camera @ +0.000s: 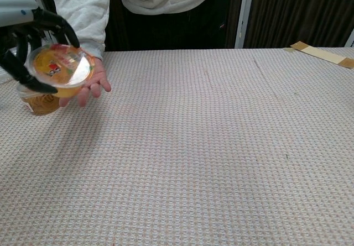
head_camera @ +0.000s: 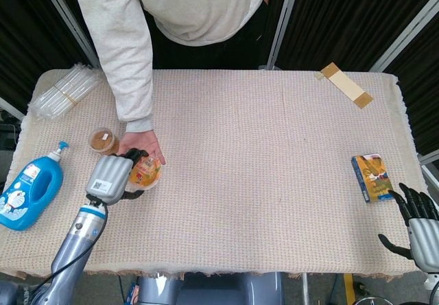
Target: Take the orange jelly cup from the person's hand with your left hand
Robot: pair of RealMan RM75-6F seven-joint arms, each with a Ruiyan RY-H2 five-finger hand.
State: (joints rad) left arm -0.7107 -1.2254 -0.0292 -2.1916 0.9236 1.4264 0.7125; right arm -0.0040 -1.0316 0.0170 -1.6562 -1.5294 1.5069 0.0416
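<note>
My left hand (head_camera: pixel 110 176) (camera: pixel 25 36) grips the orange jelly cup (head_camera: pixel 145 173) (camera: pixel 60 69), lifted clear of the table with its clear lid tilted toward the chest camera. The person's hand (head_camera: pixel 143 145) (camera: pixel 93 82) lies open, palm up, just behind the cup and apart from it. My right hand (head_camera: pixel 415 212) is held above the near right corner of the table with its fingers spread and nothing in it; the chest view does not show it.
A small tub of brown contents (head_camera: pixel 101 140) (camera: pixel 38 102) stands under and left of the lifted cup. A blue detergent bottle (head_camera: pixel 29 194) and a clear plastic pack (head_camera: pixel 65 89) lie at the left. A small box (head_camera: pixel 369 176) and a cardboard strip (head_camera: pixel 346 86) lie at the right.
</note>
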